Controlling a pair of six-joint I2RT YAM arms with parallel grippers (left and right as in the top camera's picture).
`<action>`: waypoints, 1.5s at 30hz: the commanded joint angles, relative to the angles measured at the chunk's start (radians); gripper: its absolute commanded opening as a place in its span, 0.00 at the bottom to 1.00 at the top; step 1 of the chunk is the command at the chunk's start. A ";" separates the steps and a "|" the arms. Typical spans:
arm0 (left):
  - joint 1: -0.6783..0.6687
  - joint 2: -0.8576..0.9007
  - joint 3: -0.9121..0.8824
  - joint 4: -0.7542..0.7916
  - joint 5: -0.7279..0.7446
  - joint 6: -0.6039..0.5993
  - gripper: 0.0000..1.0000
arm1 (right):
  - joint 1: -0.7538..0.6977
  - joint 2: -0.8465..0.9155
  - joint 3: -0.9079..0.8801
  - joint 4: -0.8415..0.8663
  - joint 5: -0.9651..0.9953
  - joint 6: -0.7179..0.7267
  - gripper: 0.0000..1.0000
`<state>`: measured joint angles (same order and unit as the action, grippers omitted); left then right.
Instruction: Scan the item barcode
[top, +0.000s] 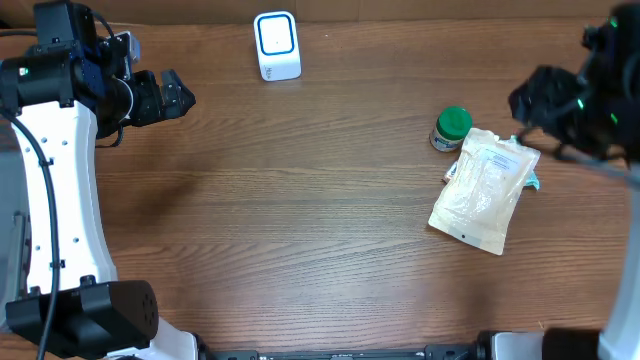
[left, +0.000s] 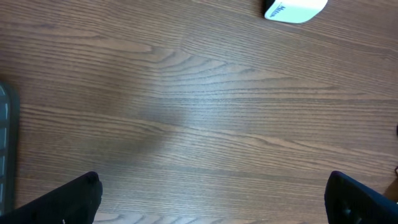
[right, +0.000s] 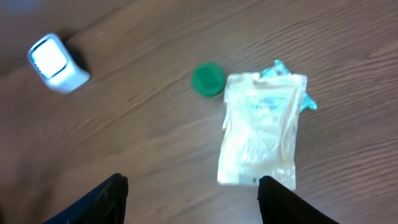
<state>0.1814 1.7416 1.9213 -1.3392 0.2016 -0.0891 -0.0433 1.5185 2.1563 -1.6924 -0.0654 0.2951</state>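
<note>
Faintly — unreadably — labelled pouch (top: 483, 190)

Open table (top: 300, 200) separates scanner (top: 277, 45) from pouch (top: 485, 190); green-capped bottle (top: 450, 128) beside its corner.

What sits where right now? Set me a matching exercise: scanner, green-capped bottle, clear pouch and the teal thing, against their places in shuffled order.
Things:
1. white scanner
2. green-capped bottle
3. clear pouch
4. teal wrapper

Places:
A. poking out from under the pouch's edges
B. alone at the far middle of the table
C. lying flat on the right side
D. upright, right beside the pouch's far corner

Pairs: 1-B, 2-D, 3-C, 4-A
</note>
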 joint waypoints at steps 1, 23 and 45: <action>0.002 0.003 0.003 0.001 -0.002 0.019 1.00 | 0.005 -0.084 0.010 -0.002 -0.072 -0.065 0.66; 0.002 0.003 0.003 0.001 -0.002 0.019 1.00 | 0.005 -0.266 0.010 0.000 -0.056 -0.065 1.00; 0.002 0.003 0.003 0.002 -0.002 0.019 1.00 | 0.133 -0.888 -1.263 1.234 -0.032 -0.198 1.00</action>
<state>0.1814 1.7416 1.9213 -1.3388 0.1982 -0.0891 0.0708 0.7124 1.0569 -0.5632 -0.1112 0.1123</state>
